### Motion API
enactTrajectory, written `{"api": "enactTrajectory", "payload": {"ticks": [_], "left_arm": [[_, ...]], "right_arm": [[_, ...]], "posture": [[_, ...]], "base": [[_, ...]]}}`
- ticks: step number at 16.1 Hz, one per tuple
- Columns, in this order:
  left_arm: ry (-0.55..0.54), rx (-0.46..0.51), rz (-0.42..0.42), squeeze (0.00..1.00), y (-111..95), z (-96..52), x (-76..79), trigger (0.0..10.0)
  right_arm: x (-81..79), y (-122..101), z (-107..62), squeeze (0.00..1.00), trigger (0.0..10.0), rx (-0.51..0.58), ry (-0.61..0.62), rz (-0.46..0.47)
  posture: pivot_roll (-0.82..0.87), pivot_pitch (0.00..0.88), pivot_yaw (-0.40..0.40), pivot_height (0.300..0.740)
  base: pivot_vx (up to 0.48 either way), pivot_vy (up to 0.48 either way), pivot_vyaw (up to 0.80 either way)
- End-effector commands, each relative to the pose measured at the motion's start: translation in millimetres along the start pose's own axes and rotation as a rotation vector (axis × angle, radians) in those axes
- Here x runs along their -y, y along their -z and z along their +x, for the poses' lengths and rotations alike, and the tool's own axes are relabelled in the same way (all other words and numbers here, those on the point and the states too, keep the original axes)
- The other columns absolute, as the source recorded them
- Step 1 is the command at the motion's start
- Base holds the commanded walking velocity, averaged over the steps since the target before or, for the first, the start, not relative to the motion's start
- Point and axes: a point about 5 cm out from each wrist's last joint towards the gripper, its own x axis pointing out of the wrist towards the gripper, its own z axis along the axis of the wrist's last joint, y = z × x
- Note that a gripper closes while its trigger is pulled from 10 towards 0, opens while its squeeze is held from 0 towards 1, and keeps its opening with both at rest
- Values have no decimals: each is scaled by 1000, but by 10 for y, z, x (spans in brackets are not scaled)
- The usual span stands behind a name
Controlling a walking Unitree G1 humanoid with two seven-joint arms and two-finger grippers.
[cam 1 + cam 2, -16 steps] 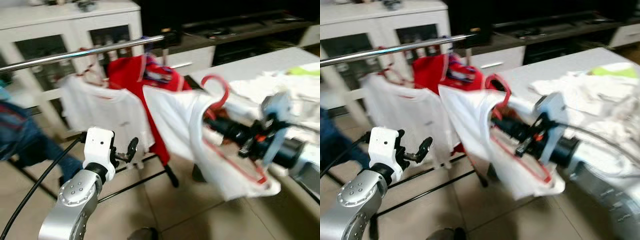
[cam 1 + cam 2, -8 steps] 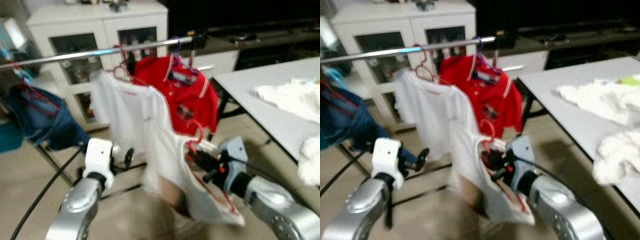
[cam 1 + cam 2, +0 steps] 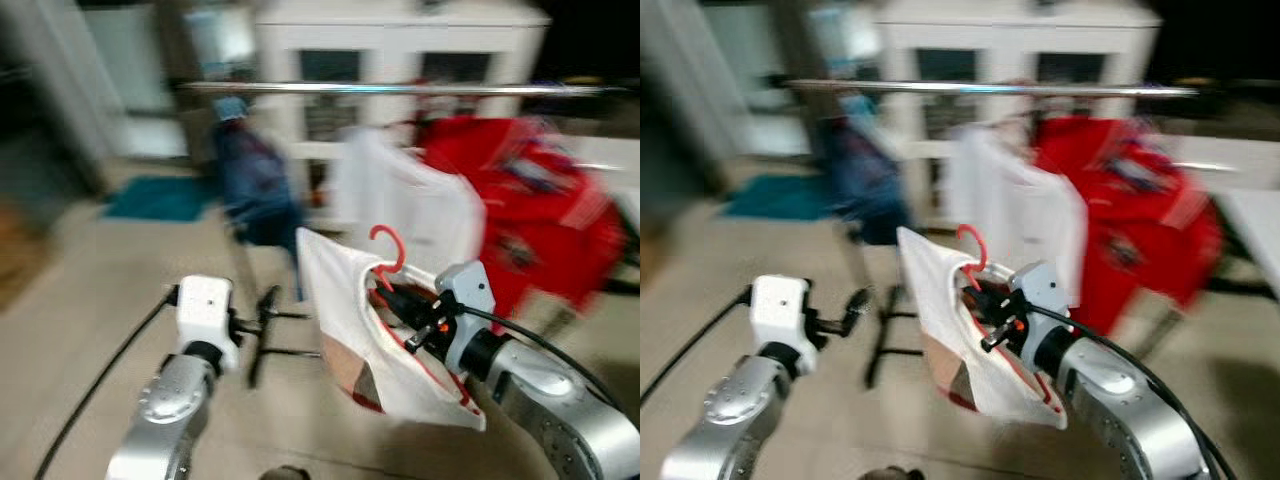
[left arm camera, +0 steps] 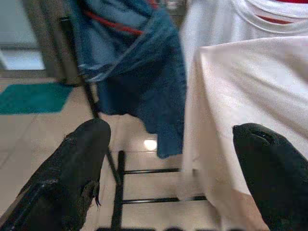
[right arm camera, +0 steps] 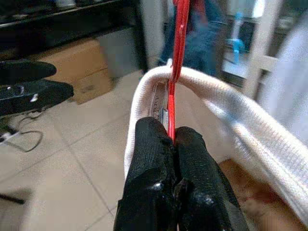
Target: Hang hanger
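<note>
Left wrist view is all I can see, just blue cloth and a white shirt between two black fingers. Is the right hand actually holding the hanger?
Observer: Yes. The right hand is shut on the red hanger, pinching its wire just below the hook.
Operator: Is a shirt on that hanger?
Observer: Yes, a white shirt hangs from it, the collar around the neck of the hanger.
Operator: Is the hook on the rail yet?
Observer: No. The hook sits well below the metal rail.
Operator: What hangs on the rail?
Observer: A blue garment, another white shirt and a red shirt.
</note>
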Motion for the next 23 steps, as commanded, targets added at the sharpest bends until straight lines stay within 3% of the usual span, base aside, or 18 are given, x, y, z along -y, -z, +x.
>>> {"api": "enactTrajectory", "payload": {"ticks": [1,4,5,7,11,12,13,15,20,21,22,23], "left_arm": [[0,8,-4,0,-27,-3,-26,10000],[-5,9,-25,0,-32,25,-38,10000],[6,40,46,0,-85,47,-28,10000],[35,31,20,0,-74,65,20,10000],[22,44,48,0,-112,111,-29,10000],[75,40,101,0,-120,135,14,10000],[75,40,101,0,-120,135,14,10000],[224,20,208,0,-123,119,116,10000],[323,39,194,0,-176,211,215,10000],[434,54,159,0,-221,245,390,10000],[434,54,159,0,-221,245,390,10000],[476,41,79,0,-237,263,450,10000]], "right_arm": [[-5,-71,9,0,10000,33,-9,-7],[3,-69,46,0,10000,50,6,34],[-8,-84,93,0,10000,62,8,43],[-51,-151,104,0,10000,76,-26,17],[-48,-278,176,0,10000,103,-46,-4],[-38,-296,233,0,10000,99,-34,1],[-38,-296,233,0,10000,99,-34,1],[11,-368,337,0,10000,90,6,36],[26,-530,475,0,10000,134,55,98],[43,-646,550,0,10000,190,94,158],[43,-646,550,0,10000,190,94,158],[27,-723,582,0,10000,223,90,169]], "posture": [[-62,0,45,740],[-57,0,45,740],[-59,0,41,740],[-63,0,58,740],[-51,0,42,740],[-47,0,47,740],[-47,0,47,740],[-44,0,55,740],[-56,0,69,740],[-58,0,69,740],[-58,0,69,740],[-61,0,55,740]], "base": [[0,0,800],[0,480,0],[0,0,0],[0,-480,0],[0,0,0],[0,0,0],[0,0,0],[0,0,0],[0,0,0],[0,0,0],[0,0,0],[0,0,0]]}}
